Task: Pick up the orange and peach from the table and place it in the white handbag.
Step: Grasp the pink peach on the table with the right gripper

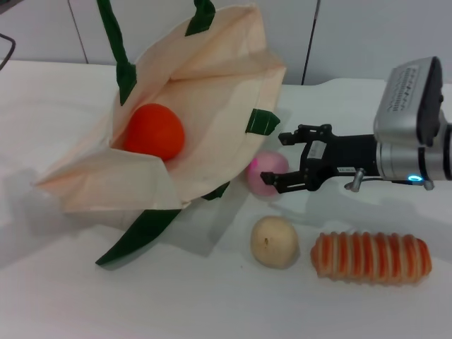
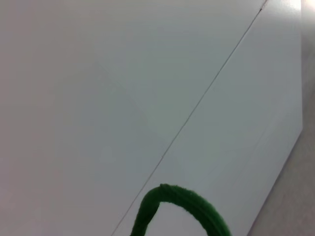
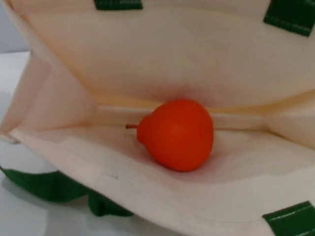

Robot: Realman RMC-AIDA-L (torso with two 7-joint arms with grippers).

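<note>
The orange (image 1: 155, 131) lies inside the white handbag (image 1: 212, 92), whose mouth is held open with its dark green handles running up out of the head view. The right wrist view also shows the orange (image 3: 177, 133) on the handbag's inner cloth (image 3: 162, 54). The peach (image 1: 264, 173) sits on the table just outside the bag's mouth. My right gripper (image 1: 282, 162) is open, level with the peach, its two fingertips at the peach's right side. The peach does not show in the right wrist view. My left gripper is out of view; the left wrist view shows only a loop of green handle (image 2: 182, 201).
A beige round fruit (image 1: 275, 241) lies in front of the peach. An orange-and-cream striped bread loaf (image 1: 371, 258) lies to its right, under my right arm. A green strap (image 1: 141, 233) trails on the table below the bag. A white wall (image 2: 123, 98) is behind.
</note>
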